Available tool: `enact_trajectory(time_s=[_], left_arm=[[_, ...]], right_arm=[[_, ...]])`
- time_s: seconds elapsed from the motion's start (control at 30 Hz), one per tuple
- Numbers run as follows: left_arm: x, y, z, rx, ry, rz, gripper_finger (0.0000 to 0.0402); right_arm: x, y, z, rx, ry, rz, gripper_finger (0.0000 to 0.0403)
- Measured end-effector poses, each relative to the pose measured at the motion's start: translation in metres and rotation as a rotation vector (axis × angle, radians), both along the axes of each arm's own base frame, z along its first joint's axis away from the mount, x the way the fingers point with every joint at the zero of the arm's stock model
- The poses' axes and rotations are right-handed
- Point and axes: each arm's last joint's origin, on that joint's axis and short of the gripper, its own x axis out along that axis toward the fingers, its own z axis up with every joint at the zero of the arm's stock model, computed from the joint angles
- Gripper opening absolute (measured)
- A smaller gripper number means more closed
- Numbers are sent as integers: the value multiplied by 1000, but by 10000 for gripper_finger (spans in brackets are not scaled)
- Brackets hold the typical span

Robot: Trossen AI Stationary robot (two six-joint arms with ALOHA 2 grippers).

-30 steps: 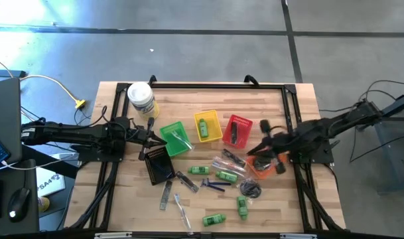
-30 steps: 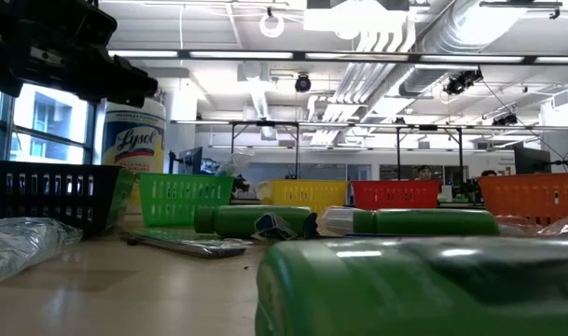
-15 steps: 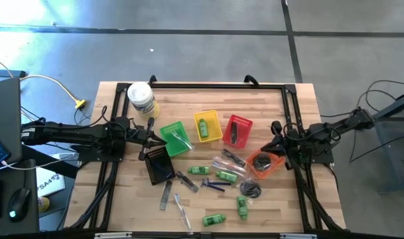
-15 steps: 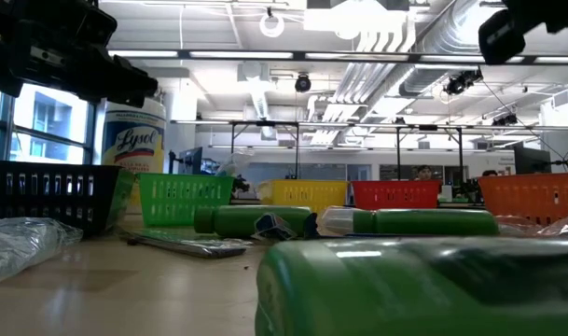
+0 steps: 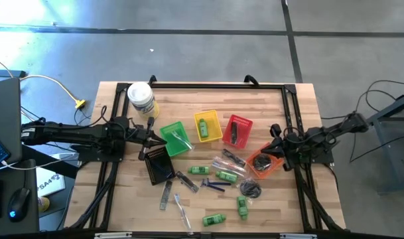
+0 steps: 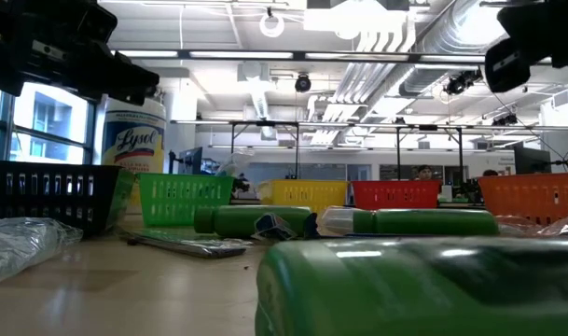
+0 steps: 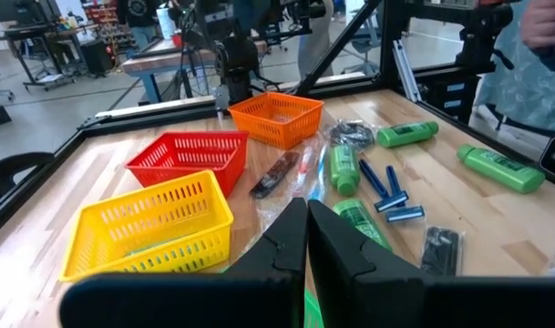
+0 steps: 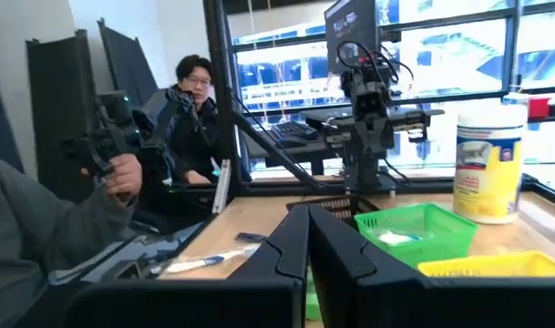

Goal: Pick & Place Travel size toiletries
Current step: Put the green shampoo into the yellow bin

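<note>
The travel size toiletries lie loose on the wooden table's near half: green mini bottles (image 5: 200, 170) (image 5: 215, 218) (image 5: 243, 206), blue razors (image 5: 212, 185), combs (image 5: 166, 193), clear sticks (image 5: 182, 210) and a dark round piece (image 5: 252, 190). My left gripper (image 5: 154, 135) (image 7: 306, 226) hovers shut and level by the green basket (image 5: 174, 139), holding nothing. My right gripper (image 5: 273, 137) (image 8: 307, 235) hovers shut and level just beyond the orange basket (image 5: 264, 163), also holding nothing. That basket has dark items in it.
A yellow basket (image 5: 208, 126), a red basket (image 5: 237, 131) and a black basket (image 5: 160, 165) stand mid-table. A white canister (image 5: 141, 99) stands at the far left. A black frame (image 5: 215, 85) rims the table. People show beyond the table (image 8: 190, 100) (image 7: 543, 55).
My right gripper has drawn back from over the orange basket toward the table's right edge and come down, staying shut. My left gripper has kept still.
</note>
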Motion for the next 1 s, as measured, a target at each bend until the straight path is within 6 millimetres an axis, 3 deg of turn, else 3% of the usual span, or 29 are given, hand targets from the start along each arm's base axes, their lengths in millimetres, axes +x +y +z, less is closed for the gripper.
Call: enact_trajectory(time_s=[0.13, 0.43, 0.63, 0.83, 1.0], left_arm=[[0, 0, 0, -12, 2, 1, 8], [0, 0, 3, -36, -28, 2, 8], [7, 6, 23, -184, -16, 196, 1], [43, -7, 68, -120, 110, 158, 1], [93, -28, 86, -57, 344, 175, 1]], right_arm=[[-2, 0, -10, 5, -9, 5, 3], [-3, 0, -11, -55, -21, 24, 3], [-3, 0, -13, -66, 1, 28, 3], [-2, 0, -16, -72, 31, 30, 3], [-2, 0, -16, -71, 33, 34, 3]])
